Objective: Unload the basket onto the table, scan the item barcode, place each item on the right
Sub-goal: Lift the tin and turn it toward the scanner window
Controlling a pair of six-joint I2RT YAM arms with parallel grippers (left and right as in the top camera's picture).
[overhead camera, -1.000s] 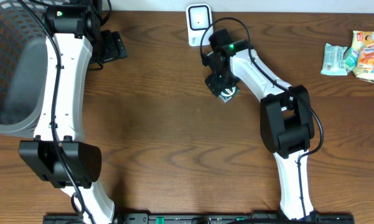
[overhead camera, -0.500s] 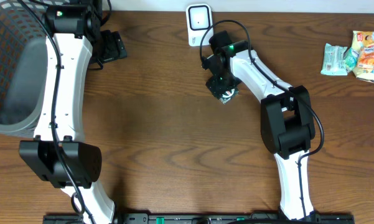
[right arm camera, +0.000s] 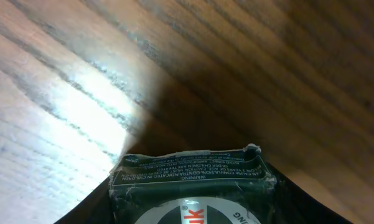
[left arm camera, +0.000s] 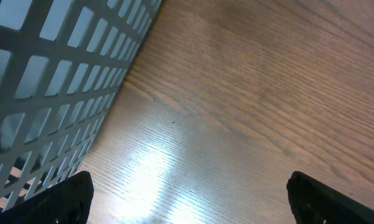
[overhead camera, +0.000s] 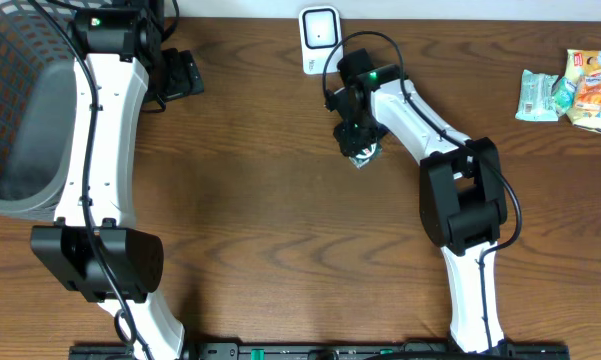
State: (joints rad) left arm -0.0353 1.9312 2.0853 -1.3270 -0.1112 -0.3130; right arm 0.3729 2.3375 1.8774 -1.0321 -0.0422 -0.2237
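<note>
Right end effector (overhead camera: 358,143): jaws at part width w/ the item (right arm camera: 190,180) btwn them. Pads are hidden, so I cannot tell if the grip is made.

Bench (overhead camera: 250,200): dark wood, carries everything below.

Basket (overhead camera: 20,100): grey mesh at far left edge, just beside my left end effector (left arm camera: 190,199), which stands wide and empty.

Scanner (overhead camera: 319,30): white unit at the back edge, near my right wrist but apart from it.

Item: small dark packet w/ white print along its top edge, centre-right. Resting on the bench or just above it; I cannot tell which.

Step in hand, my est.: pickup.

Next move req.: confirm the clamp, lift, carry to the scanner, then turn the packet so the barcode faces the window. Barcode pos. not visible.
</note>
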